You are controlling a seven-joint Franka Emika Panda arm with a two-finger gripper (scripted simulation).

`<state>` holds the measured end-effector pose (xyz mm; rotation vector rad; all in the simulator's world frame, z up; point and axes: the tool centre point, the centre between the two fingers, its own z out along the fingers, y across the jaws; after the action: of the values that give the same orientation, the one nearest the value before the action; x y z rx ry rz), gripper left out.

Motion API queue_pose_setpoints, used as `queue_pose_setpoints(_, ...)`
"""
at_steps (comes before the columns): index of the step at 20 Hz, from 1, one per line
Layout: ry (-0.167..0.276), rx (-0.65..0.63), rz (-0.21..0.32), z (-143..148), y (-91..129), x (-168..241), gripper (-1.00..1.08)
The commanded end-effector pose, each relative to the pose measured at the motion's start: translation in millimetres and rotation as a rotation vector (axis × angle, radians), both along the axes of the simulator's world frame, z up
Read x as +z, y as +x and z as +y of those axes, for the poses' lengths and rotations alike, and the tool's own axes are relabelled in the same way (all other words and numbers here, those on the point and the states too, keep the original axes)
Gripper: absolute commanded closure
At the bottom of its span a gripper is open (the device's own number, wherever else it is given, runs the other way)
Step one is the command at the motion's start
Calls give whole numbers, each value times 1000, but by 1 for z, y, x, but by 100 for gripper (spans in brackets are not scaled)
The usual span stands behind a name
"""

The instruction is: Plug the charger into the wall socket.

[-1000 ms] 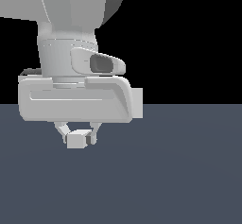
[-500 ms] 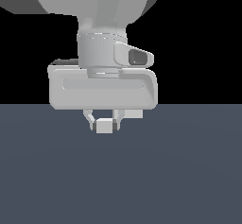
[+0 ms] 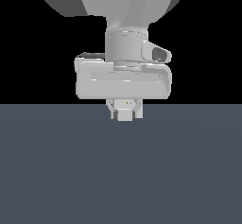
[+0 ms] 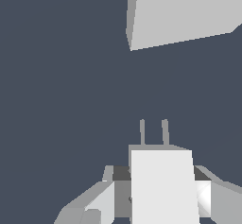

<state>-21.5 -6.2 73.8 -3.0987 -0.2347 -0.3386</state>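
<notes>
Gripper (image 3: 125, 113) with charger (image 3: 125, 116) farther toward exterior view's right.

Non-task stuff only: a flat dark slate-blue surface (image 3: 61, 171), uniform, no markings or texture, no seams. In the exterior view it fills the lower half of the frame up to a straight horizon line; above that is plain black background (image 3: 28, 53). In the wrist view the same dark surface (image 4: 56, 86) fills most of the frame, evenly lit. No other loose items visible in either view.
</notes>
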Motion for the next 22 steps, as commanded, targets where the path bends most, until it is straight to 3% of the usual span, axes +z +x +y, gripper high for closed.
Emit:
queue_pose_setpoints(1,1,38,0,-9,8,5,108)
queue_pose_setpoints(13,1,174,3,-40,42,23,108)
queue_pose_setpoints(22,0,205,5,-45,51,26,108)
